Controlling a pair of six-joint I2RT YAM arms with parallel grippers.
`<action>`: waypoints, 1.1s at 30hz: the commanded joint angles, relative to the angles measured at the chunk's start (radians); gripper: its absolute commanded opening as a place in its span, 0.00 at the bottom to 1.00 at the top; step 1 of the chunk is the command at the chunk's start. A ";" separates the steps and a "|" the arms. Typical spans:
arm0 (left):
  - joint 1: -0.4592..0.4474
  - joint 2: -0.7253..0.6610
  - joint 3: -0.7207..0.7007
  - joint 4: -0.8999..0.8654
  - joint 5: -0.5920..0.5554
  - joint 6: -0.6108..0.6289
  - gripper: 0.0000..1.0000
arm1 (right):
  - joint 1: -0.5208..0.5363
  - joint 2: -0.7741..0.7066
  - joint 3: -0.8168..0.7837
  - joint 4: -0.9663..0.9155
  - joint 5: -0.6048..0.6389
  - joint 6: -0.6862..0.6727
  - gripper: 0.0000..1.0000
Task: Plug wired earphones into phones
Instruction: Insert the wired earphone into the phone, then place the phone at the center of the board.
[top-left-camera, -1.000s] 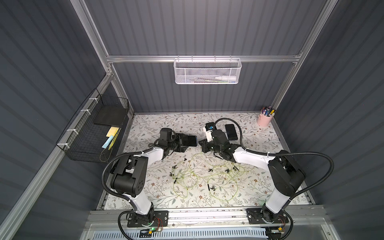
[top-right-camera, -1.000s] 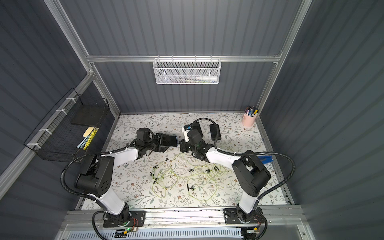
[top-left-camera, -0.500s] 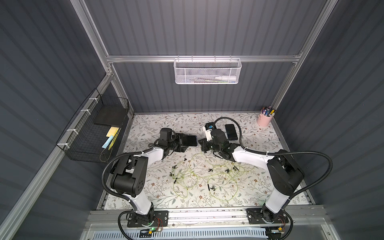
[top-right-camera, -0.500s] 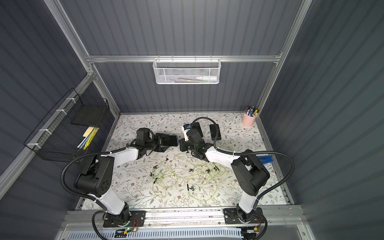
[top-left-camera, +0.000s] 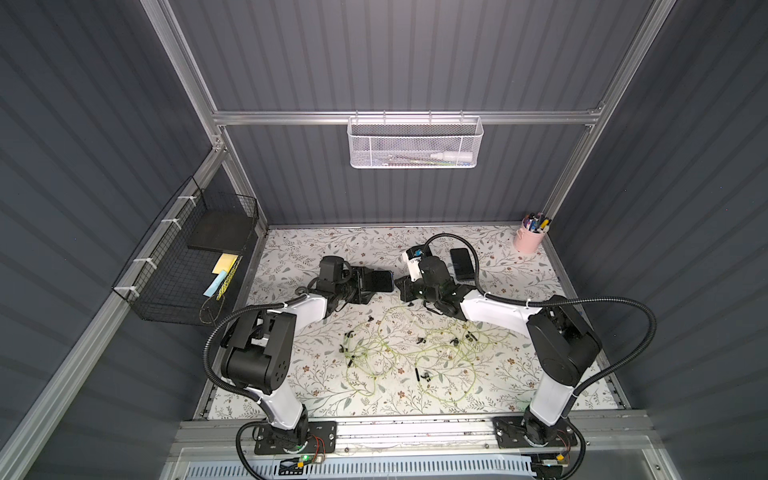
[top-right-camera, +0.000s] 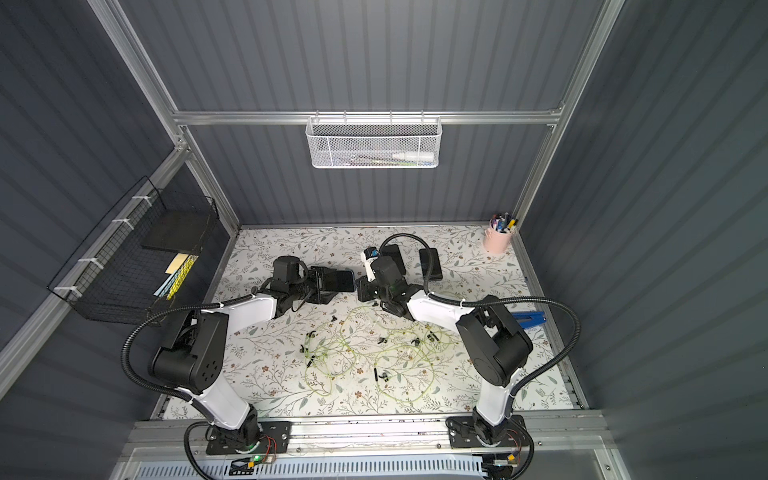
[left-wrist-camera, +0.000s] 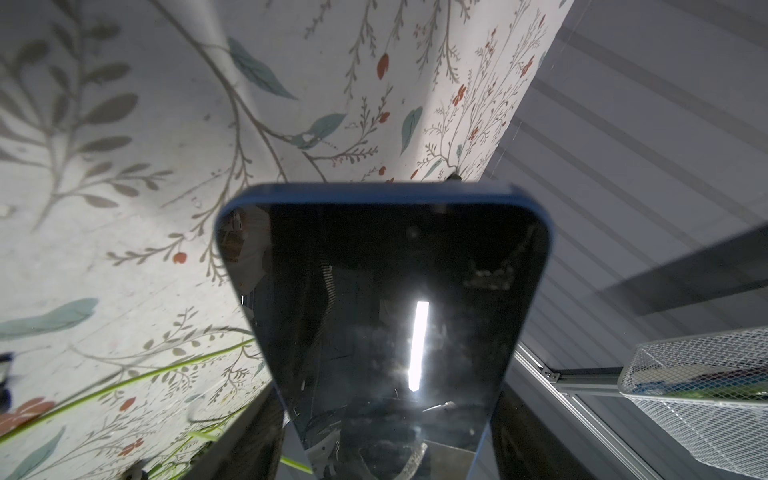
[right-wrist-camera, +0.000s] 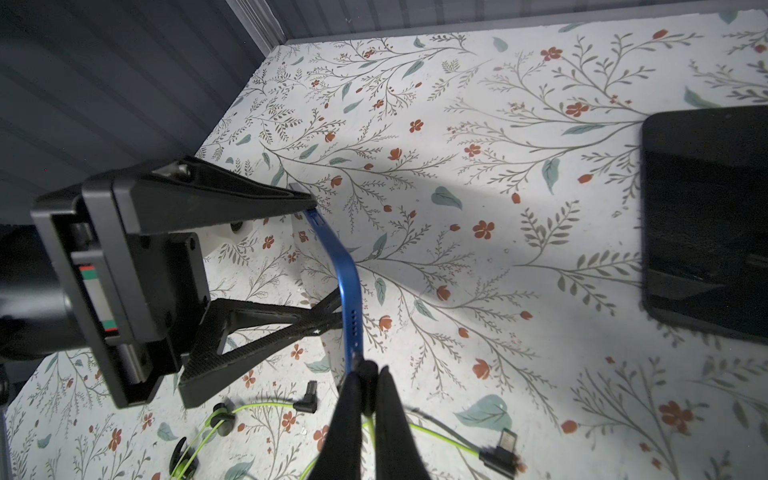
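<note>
**Two white-and-black arms**

White shells and chunky black joints on left arm (top-left-camera: 257, 353) and right arm (top-left-camera: 561, 345); a black ribbed cable (top-left-camera: 602, 299) runs off each. Black triangular fingers, red-green striped label on left gripper (right-wrist-camera: 328, 262). Black screwed base plates (top-left-camera: 324, 436), red wires.

Both top views look down from high at 6 o'clock toward 12, covering the whole table (top-left-camera: 299, 249). Both wrist views, very close, share the blue-rimmed phone (left-wrist-camera: 382, 311).
</note>
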 joint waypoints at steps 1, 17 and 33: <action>-0.028 -0.009 0.024 0.049 0.064 -0.003 0.00 | 0.008 0.027 0.039 0.002 -0.047 -0.007 0.07; 0.074 0.195 0.388 -0.444 -0.047 0.481 0.00 | -0.075 -0.225 -0.094 -0.349 0.056 0.010 0.75; 0.101 0.515 1.014 -1.013 -0.062 1.093 0.09 | -0.114 -0.301 -0.171 -0.633 0.134 0.142 0.74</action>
